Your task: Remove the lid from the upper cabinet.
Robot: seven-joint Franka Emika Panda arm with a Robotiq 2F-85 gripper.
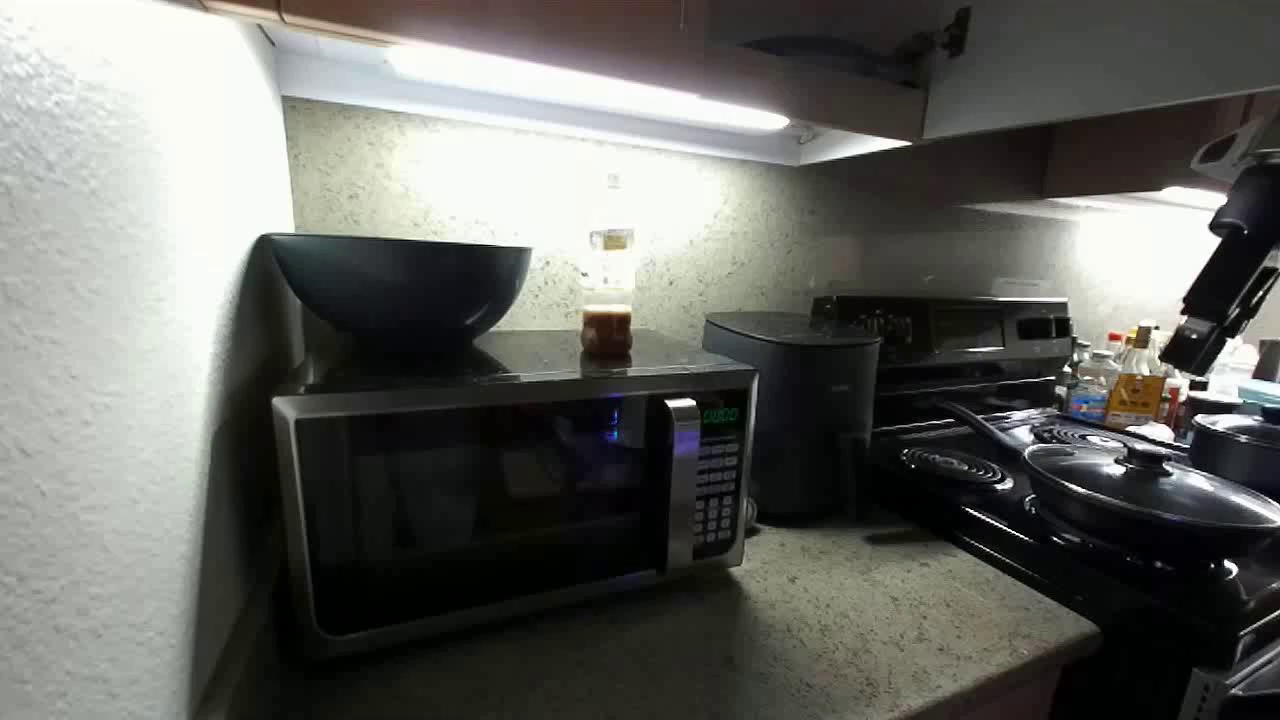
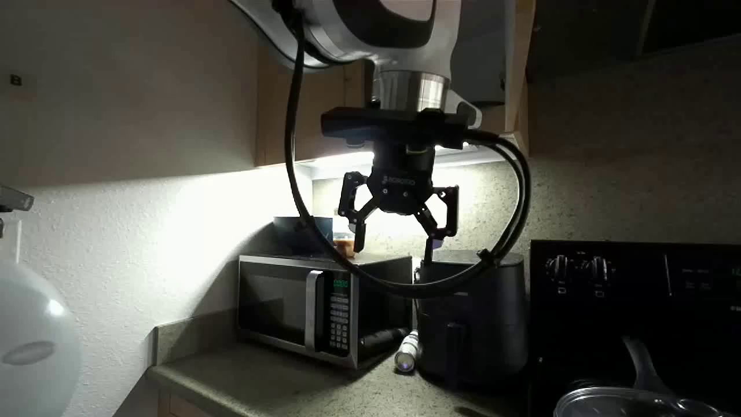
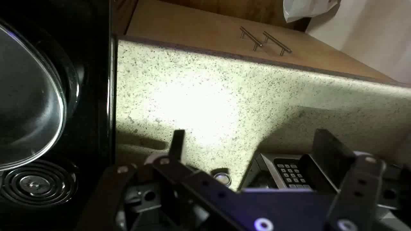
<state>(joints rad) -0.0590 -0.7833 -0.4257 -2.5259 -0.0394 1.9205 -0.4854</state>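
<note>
The gripper (image 2: pixel 394 244) hangs empty, jaws wide — likely ready for the lid (image 1: pixel 825 50), which sits on a pan on the stove; a cabinet (image 1: pixel 600 30) door (image 1: pixel 1080 60) is open.

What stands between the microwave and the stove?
A tall dark appliance, in both exterior views; a pale cylinder lies beside it in an exterior view.
</note>
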